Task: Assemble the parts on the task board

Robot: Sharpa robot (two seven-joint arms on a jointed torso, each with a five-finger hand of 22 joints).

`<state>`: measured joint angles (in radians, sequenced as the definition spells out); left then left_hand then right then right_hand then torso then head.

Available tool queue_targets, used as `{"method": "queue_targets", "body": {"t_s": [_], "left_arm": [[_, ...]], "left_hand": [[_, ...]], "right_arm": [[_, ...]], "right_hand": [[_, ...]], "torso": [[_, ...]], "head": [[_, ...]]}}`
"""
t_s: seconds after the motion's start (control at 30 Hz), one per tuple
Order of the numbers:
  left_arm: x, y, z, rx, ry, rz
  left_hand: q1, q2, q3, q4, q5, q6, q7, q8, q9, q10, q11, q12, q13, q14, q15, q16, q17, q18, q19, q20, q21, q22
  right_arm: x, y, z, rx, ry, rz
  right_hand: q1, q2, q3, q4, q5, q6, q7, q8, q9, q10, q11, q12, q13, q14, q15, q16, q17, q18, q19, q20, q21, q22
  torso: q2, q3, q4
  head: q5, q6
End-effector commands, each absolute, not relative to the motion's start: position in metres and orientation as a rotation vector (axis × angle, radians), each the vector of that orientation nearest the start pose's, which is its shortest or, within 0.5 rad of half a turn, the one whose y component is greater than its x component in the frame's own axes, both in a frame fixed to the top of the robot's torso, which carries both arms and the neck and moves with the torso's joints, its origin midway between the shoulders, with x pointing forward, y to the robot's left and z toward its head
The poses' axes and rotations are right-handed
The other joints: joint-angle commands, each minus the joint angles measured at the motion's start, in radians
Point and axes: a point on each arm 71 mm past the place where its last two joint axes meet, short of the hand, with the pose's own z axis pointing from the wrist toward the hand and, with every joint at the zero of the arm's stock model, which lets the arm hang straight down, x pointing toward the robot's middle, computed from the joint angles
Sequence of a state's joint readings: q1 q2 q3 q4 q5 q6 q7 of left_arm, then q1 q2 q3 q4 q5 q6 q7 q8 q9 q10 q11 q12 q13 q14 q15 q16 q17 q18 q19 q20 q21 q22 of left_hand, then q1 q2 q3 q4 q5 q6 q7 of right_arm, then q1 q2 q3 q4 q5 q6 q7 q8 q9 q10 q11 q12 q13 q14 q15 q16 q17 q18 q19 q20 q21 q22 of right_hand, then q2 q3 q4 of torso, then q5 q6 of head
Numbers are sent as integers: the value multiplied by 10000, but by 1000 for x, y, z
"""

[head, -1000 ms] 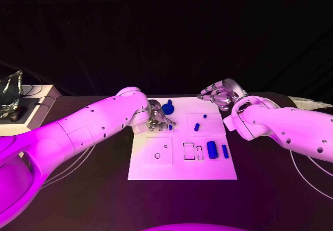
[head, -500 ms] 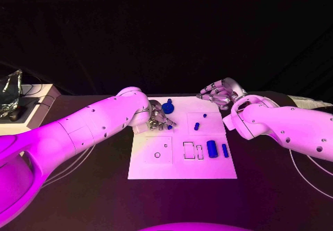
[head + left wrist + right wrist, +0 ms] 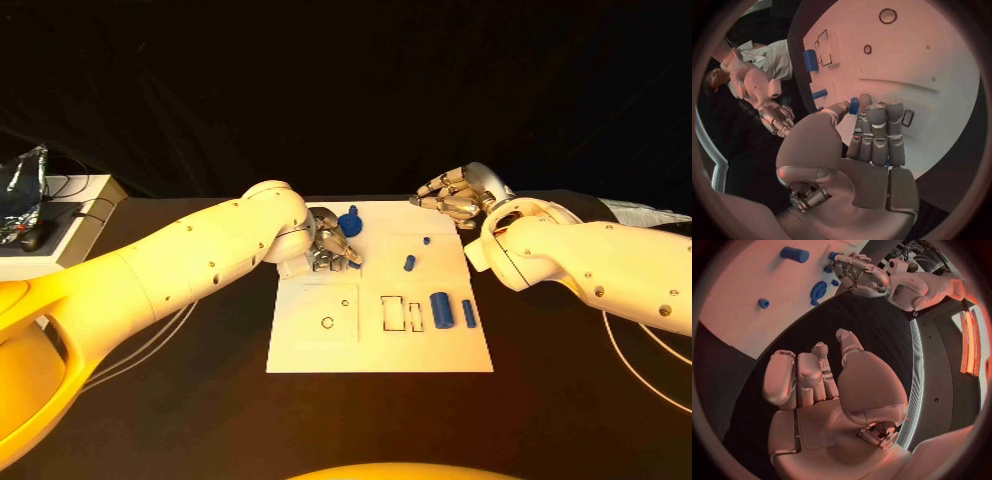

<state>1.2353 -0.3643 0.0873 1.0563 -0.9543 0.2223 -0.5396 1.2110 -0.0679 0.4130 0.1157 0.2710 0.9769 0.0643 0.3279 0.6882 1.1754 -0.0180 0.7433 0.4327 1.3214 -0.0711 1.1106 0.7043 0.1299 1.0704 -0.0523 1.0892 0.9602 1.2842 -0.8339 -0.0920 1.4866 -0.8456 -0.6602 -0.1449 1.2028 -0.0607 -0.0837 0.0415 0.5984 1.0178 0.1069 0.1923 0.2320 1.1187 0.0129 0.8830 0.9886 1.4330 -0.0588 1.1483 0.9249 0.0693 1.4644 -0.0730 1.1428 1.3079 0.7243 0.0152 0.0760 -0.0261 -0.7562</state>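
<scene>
The left arm reaches in over the far-left part of the white task board (image 3: 378, 345), its silver left hand (image 3: 332, 247) bent down at the wrist with the fingers drawn together, their tips pointing at the board. In the left wrist view a small blue part (image 3: 854, 105) sits right at those fingertips (image 3: 877, 116), between them and the thumb; whether the hand truly grips it or only touches it cannot be told. Just beyond the hand, toward the board's far edge, lies a round blue disc-shaped part (image 3: 351, 225) with a raised hub. The right arm is folded back beside the board's far right corner, and the right hand (image 3: 459, 197) is held up off the black table (image 3: 173, 400), palm turned inward, fingers loosely curled and parted, holding nothing. Between the two hands a short blue peg (image 3: 410, 263) lies on the flat matte plate, with a tiny blue stud (image 3: 427, 240) farther off toward the right hand. Nearer the robot, a thick blue cylinder (image 3: 441, 310) and a slimmer blue bar (image 3: 467, 314) lie side by side, next to rectangular outlined recesses (image 3: 392, 313) and a small ring-shaped hole (image 3: 327, 323).
</scene>
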Motion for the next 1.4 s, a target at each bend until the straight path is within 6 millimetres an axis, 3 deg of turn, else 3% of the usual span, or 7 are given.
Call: {"method": "queue_targets", "body": {"t_s": [0.03, 0.27, 0.43, 0.73, 0.83, 0.9, 1.4], "left_arm": [[553, 91, -197, -3027, 23487, -6205], [550, 97, -196, -3150, 23459, -6244], [548, 103, -195, -3407, 23452, -6283], [547, 118, -191, -3784, 23142, -6120], [548, 123, -190, -3823, 22866, -5925], [549, 126, -189, -3844, 22670, -5751], [551, 127, -189, -3951, 22225, -4962]], "left_hand": [[-164, 37, 1430, -1388, 73, -67, 2, 74, 461, 8, -15, -21, -4, -79, -21, 66, 5, -91, -67, -2, 41, 11], [-442, 45, 1743, -1766, 302, -13, -4, 105, 678, 90, -43, -34, -41, -26, -40, 73, -23, -76, 2, -24, 134, 118], [-715, -142, 1862, -1864, 991, 138, -132, 303, 957, 319, -145, -36, -76, 170, -123, 210, 168, -112, 129, -116, 205, 184], [-1109, -416, 2074, -1974, 1590, 502, -361, 445, 1380, 839, -331, -81, -152, 607, -275, 538, 997, -263, 600, -325, 484, 506], [-1176, -522, 1922, -1992, 2273, 727, -457, 431, 1452, 1109, -417, -111, -209, 696, -343, 668, 1314, -336, 897, -425, 724, 785], [-1173, -534, 1846, -2015, 2431, 825, -481, 337, 1474, 1214, -449, -186, -268, 711, -370, 696, 1437, -381, 993, -495, 799, 881], [-1357, -501, 2007, -2074, 2486, 1191, -597, -73, 2268, 1613, -541, -200, -922, 800, -451, 511, 1645, -450, 1234, -579, 853, 1254]], "right_arm": [[509, -233, -160, 5813, 15059, 7397], [509, -233, -160, 5806, 15081, 7389], [509, -234, -160, 5809, 15086, 7374], [509, -237, -160, 5807, 15030, 7387], [510, -238, -160, 5806, 14993, 7391], [510, -239, -160, 5805, 14978, 7390], [510, -240, -159, 5787, 14942, 7415]], "right_hand": [[-66, 43, 4, 49, -46, 38, 40, -69, 10, -52, -29, -34, 15, -12, -34, -62, -1, 23, 282, -28, -17, 1556], [-66, 57, 2, 36, -26, 37, 47, -102, 2, -58, -25, -39, 15, -12, -31, -65, -3, 26, 280, -25, -26, 1554], [-64, 66, 2, 28, -26, 34, 50, -120, -4, -63, -24, -46, 11, -12, -30, -68, -5, 28, 277, -24, -40, 1551], [-60, 59, -8, -2, -24, 11, 72, -194, -29, -90, -11, -76, -6, -21, -23, -93, -29, 33, 269, -19, -72, 1544], [-58, 61, -8, -12, -27, -9, 88, -244, -50, -109, -1, -104, -28, -25, -14, -108, -44, 38, 262, -10, -102, 1537], [-62, 60, -11, -31, -21, 20, 96, -320, -81, -129, 4, -148, -64, -24, -9, -118, -46, 44, 260, -4, -124, 1533], [-65, 62, -11, -42, -16, 43, 96, -376, -99, -132, 4, -181, -93, -23, -9, -129, -48, 48, 257, -1, -142, 1530]], "torso": [[-10, -3, 9], [-24, 1, 18], [-24, 14, 27], [-52, 36, 61], [-43, 28, 58], [-44, 27, 54], [-21, 22, 36]], "head": [[-5, -9], [23, 18], [62, 41], [73, 2], [84, 8], [96, -2], [138, -60]]}}
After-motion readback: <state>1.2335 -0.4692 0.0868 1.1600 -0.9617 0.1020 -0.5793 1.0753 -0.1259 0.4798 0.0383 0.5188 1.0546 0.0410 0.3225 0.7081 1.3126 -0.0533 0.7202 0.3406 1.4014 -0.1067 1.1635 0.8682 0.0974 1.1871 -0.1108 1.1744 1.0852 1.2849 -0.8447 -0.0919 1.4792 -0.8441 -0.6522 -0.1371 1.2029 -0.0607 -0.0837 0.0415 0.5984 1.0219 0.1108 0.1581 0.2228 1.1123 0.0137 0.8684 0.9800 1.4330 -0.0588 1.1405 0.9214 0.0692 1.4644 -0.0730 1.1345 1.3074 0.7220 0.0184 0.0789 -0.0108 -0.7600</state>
